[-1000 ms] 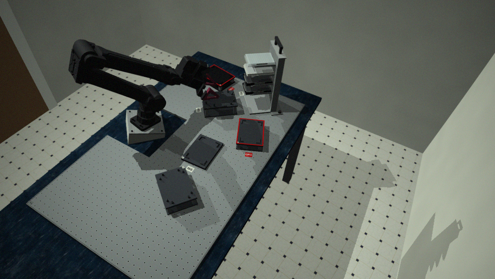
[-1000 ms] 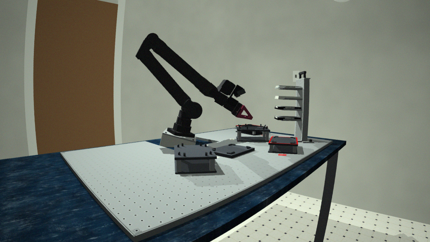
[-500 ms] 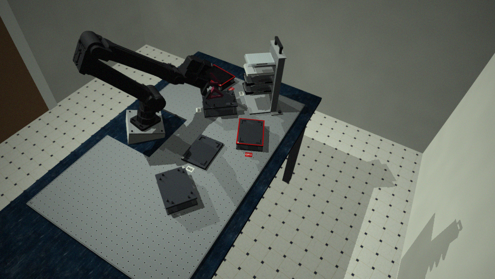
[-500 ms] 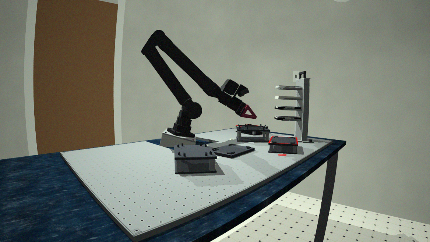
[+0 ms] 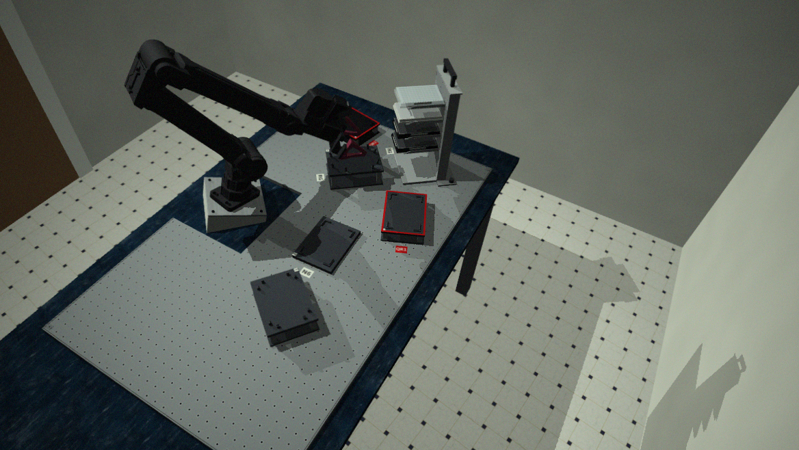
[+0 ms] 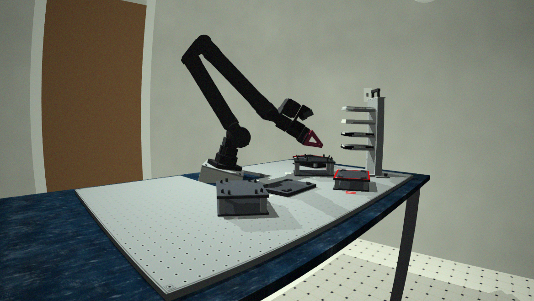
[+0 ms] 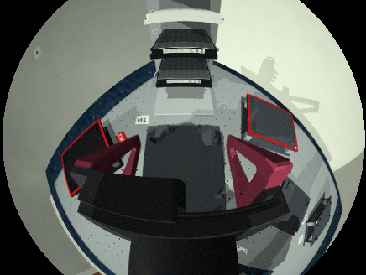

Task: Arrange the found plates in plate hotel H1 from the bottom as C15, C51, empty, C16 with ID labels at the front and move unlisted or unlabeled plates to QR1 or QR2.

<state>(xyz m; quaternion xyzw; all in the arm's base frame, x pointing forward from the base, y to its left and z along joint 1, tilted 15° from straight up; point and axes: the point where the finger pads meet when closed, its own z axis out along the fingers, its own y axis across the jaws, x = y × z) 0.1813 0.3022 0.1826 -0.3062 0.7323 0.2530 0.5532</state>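
My gripper [image 5: 351, 152] [image 6: 321, 146] [image 7: 183, 139] is open and empty above the regrip nest RG [image 5: 358, 162] [image 6: 314, 161] [image 7: 182, 161], facing hotel H1 [image 5: 448, 137] [image 6: 378, 138]. The hotel holds two dark plates low down: the lowest [image 5: 414, 143] [image 6: 356, 147] [image 7: 183, 69] has a blurred front label, perhaps C15; the one above it [image 5: 416, 128] [image 6: 356, 134] [image 7: 183, 39] appears to read C51. Above them are a white plate [image 5: 416, 113] [image 6: 356, 121] and a top white plate [image 5: 418, 94] [image 6: 355, 108]; I cannot read an ID on either. RG bears no plate.
Quarantine nest QR1 [image 5: 405, 213] [image 6: 351, 174] [image 7: 269, 121] is empty. The other red-edged nest [image 5: 366, 124] [image 7: 86, 157], behind RG, shows no plate. Low nest N6 [image 5: 327, 244] [image 6: 291, 186] and the raised nest [image 5: 284, 304] [image 6: 241, 188] beside it are empty.
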